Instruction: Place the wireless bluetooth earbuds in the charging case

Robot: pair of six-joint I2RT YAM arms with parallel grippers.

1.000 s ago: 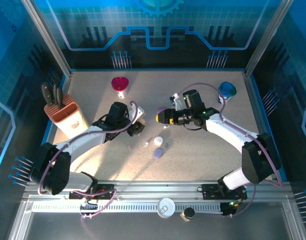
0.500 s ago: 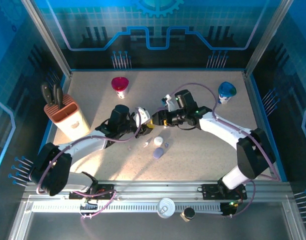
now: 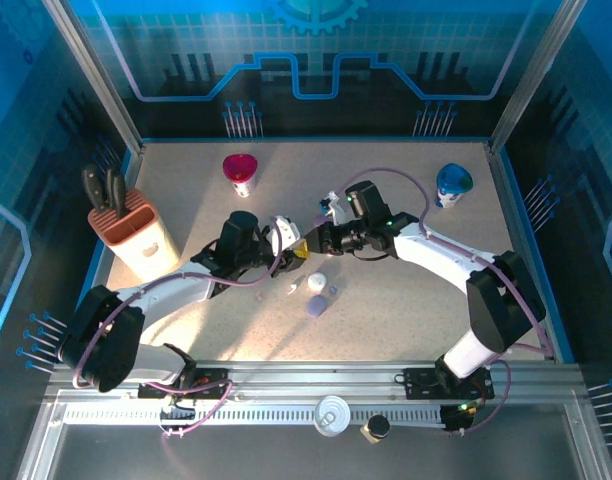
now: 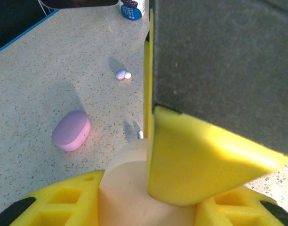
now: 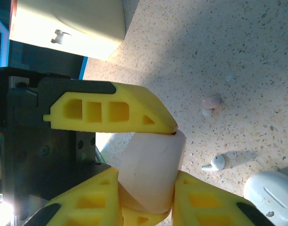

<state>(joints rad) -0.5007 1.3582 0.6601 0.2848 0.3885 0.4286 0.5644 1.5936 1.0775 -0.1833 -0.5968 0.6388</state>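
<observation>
Speckled table point(image 3: 406, 300) in a blue-walled cell. Mid-table the left gripper point(image 3: 284, 243) and right gripper point(image 3: 308, 244) meet tip to tip. From above they form a dark-and-yellow clump, and what sits between them is hard to make out.

The wrist views settle it: a cream case point(image 5: 151, 174) sits between both pairs of fingers. The left gripper is clamped on it, with the case's lower end cut off by the frame edge. The right gripper's fingers press its sides too, as far as seen, and one of them blocks much of the left wrist view. Lid up or down — can't tell.

Earbuds point(image 5: 214, 163) lie loose on the table near the grippers: one white with a stem, one pinkish, one purple-white, and another half hidden behind the cream case. A purple case point(image 4: 71, 130) lies nearby, and a white case point(image 5: 271, 190) is cut off at the corner.
</observation>
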